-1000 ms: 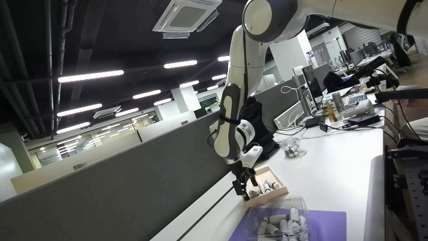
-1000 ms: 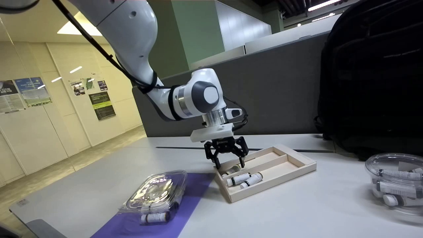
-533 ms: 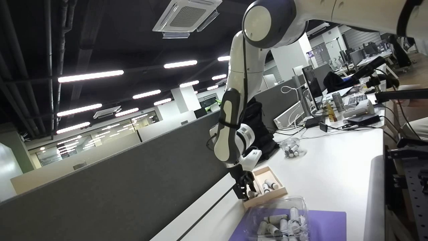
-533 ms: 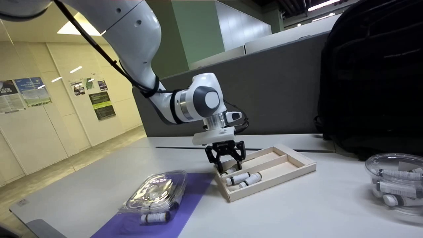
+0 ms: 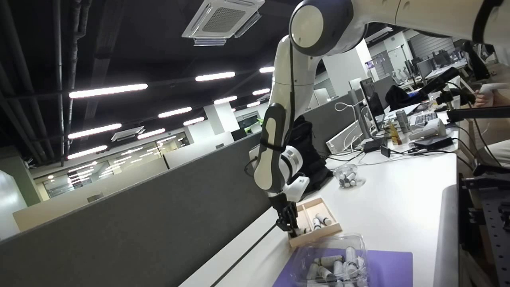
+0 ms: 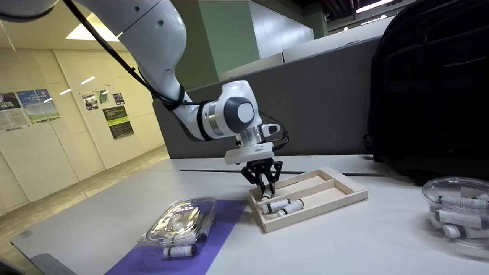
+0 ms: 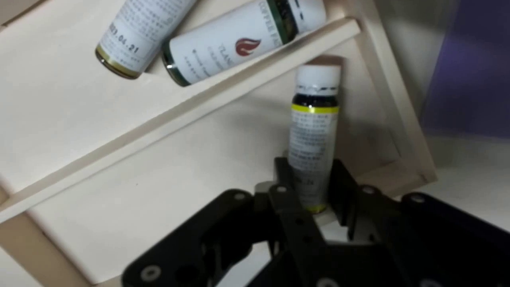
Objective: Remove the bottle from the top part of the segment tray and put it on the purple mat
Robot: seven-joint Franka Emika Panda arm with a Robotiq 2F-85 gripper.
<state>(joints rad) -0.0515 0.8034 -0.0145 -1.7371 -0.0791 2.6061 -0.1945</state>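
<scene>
The bottle [image 7: 312,135], white-capped with a yellow band, stands between the fingers of my gripper [image 7: 310,169], which grip its lower end from both sides. Its cap points away from the gripper, toward the tray's corner. In an exterior view the same bottle [image 6: 266,195] shows below the gripper [image 6: 267,188], within the far compartment of the wooden segment tray [image 6: 317,215]. Whether it has left the tray floor I cannot tell. Beyond the tray's end wall lies the purple mat [image 6: 223,221], also visible as a purple strip [image 7: 470,79] in the wrist view.
Two more bottles, a banded one [image 7: 227,42] and a tilted one [image 7: 145,36], lie across the divider [image 7: 179,119]. A clear lidded box [image 6: 179,221] of bottles covers part of the mat. A round tub [image 6: 458,214], a backpack [image 6: 428,91] and a grey partition [image 6: 324,114] stand around.
My gripper has come down into the tray, its jaws have closed on the bottle, and it has risen slightly. The bottle has turned between the fingers. The tray has shifted a little.
</scene>
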